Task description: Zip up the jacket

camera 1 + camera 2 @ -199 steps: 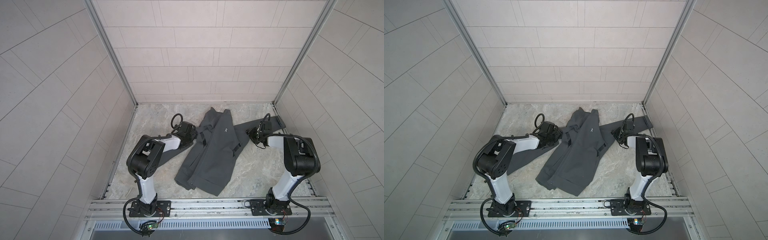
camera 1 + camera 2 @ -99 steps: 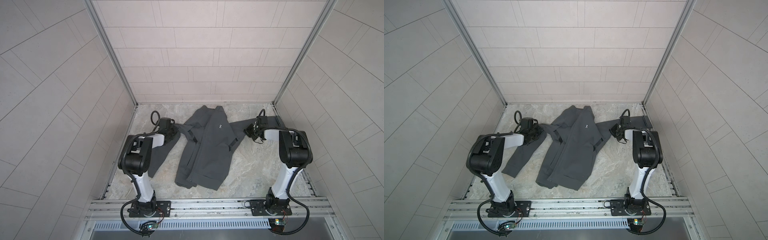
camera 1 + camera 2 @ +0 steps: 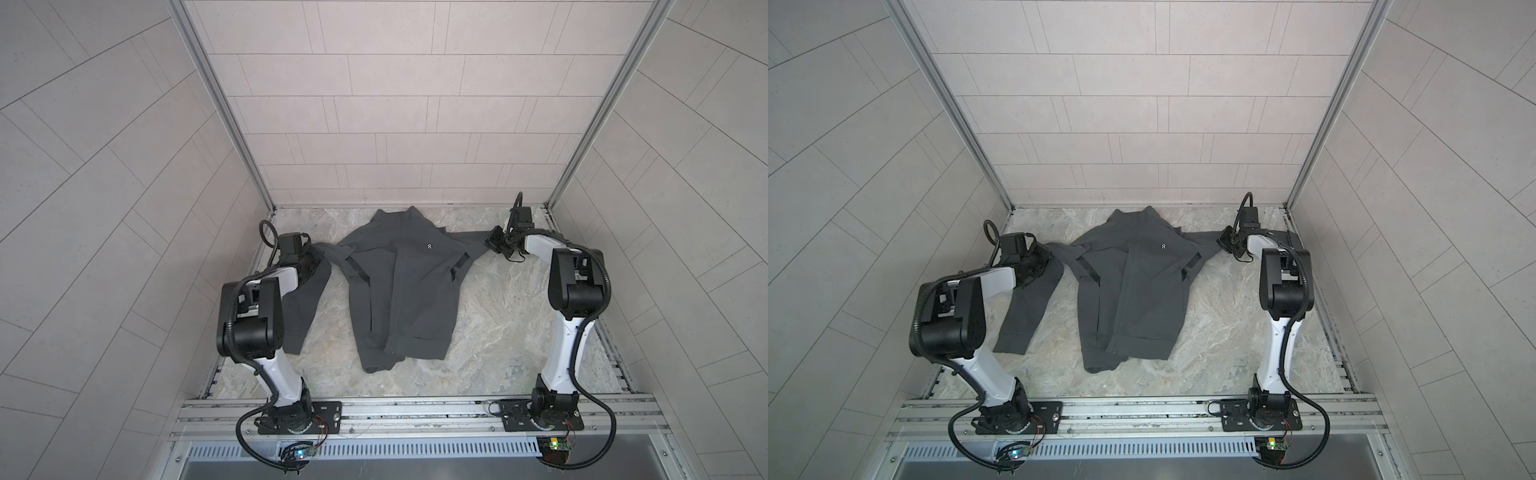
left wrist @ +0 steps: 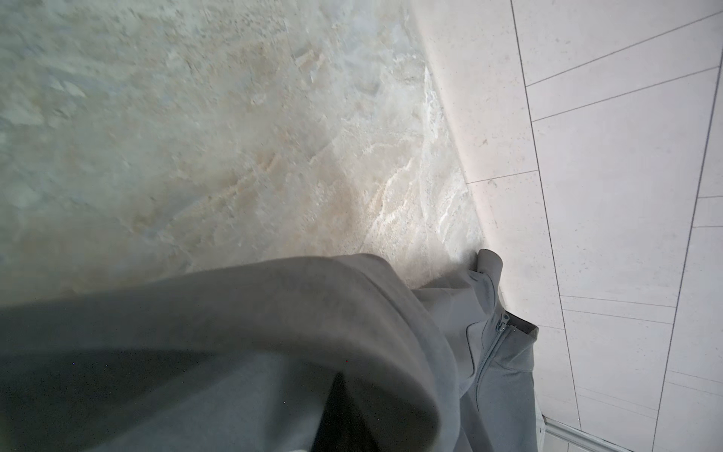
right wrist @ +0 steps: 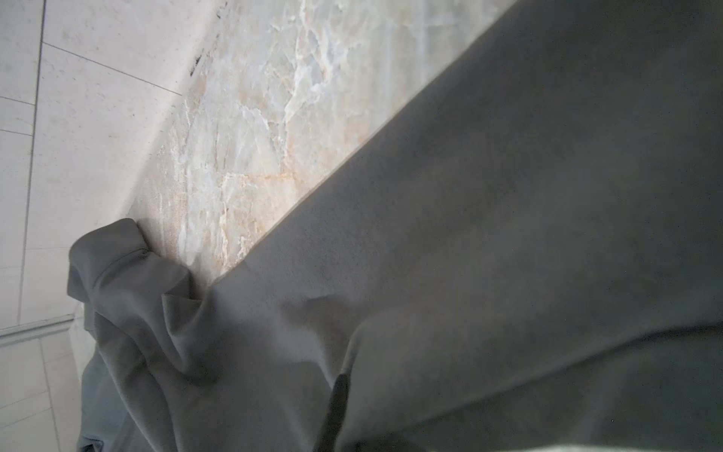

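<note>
Top views both show the dark charcoal-grey fabric jacket (image 3: 411, 299) lying front-up in the middle of the pale marbled stone-look table (image 3: 498, 332). Its stand-up collar (image 3: 409, 216) is toward the back wall and its hem (image 3: 419, 353) toward the arm bases. The long axis therefore runs from back to front, with the hem end leaning slightly toward the left arm's side. The left gripper (image 3: 309, 262) sits at the upper part of one sleeve, which drapes down from it onto the table. The right gripper (image 3: 496, 244) has the other sleeve, drawn out taut sideways from the shoulder. Both sets of jaws are pinched fully together on sleeve cloth, and both wrist views show grey fabric close to the lens. The front zipper (image 3: 397, 299) follows the jacket's long axis and lies between the two grippers, well apart from each and about equally far, so neither arm has a clear advantage. In the left wrist view a small zipper slider (image 4: 502, 319) appears near the top of the collar with closed teeth below it. How far the closure runs toward the hem cannot be told. As I read it, the next move depends on letting go of a sleeve and reaching inward to that centre line.
</note>
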Available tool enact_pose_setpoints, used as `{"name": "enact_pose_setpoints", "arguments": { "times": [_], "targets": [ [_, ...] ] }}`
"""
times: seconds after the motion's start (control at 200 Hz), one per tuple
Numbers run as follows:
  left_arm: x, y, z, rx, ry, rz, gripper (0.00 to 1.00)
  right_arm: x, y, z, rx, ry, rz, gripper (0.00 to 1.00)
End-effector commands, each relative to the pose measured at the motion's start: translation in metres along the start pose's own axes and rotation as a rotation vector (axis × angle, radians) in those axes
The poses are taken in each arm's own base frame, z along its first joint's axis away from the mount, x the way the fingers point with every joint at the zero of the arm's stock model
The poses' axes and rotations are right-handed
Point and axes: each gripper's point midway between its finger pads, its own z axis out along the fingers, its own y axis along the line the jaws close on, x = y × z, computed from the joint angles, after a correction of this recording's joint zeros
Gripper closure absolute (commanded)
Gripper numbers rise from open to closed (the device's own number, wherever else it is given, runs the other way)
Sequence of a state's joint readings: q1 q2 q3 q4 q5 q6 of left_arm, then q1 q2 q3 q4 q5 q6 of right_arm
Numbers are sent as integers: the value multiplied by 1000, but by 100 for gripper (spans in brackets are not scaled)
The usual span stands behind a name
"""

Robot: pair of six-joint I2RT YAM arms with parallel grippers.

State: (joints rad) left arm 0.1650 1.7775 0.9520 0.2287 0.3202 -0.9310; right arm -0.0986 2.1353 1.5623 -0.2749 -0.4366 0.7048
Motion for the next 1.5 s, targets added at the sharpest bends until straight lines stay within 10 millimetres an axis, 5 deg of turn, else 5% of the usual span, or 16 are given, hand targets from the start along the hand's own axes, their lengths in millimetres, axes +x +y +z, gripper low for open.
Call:
{"name": "enact_pose_setpoints", "arguments": {
  "times": [0.0, 0.025, 0.075, 0.1, 0.31, 0.53, 0.681, 0.911, 1.136, 1.316, 1.421, 1.496],
  "targets": [
    [-31, -17, -1, 49, -35, 45, 100, -12, -5, -11, 71, 3, -70, 94],
    [-32, -18, 0, 49, -24, 54, 94, -13, -4, -13, 70, 6, -73, 86],
    [-31, -23, 0, 49, 7, 73, 59, -12, -1, -16, 67, 22, -74, 63],
    [-28, -25, -2, 46, 28, 78, 50, -10, 2, -19, 59, 28, -71, 57],
    [22, -38, -41, 40, 161, 158, 10, 44, 28, -57, -25, 78, -70, 35],
    [98, -14, -97, 2, 291, 196, 7, 143, 50, -78, -125, 130, -129, 33],
    [141, 12, -125, -51, 374, 202, 7, 179, 41, -70, -119, 144, -145, 31],
    [177, 46, -139, -89, 435, 155, 9, 187, 37, -27, -174, 179, -128, 33],
    [192, 47, -140, -87, 479, 161, 12, 179, 36, 9, -127, 203, -113, 47],
    [208, 49, -134, -106, 524, 187, 21, 180, 27, 18, -74, 220, -118, 71],
    [218, 48, -127, -103, 546, 184, 37, 178, 20, 9, -14, 223, -155, 96],
    [226, 49, -122, -104, 568, 185, 46, 176, 18, 0, 20, 227, -196, 100]
  ]
}}
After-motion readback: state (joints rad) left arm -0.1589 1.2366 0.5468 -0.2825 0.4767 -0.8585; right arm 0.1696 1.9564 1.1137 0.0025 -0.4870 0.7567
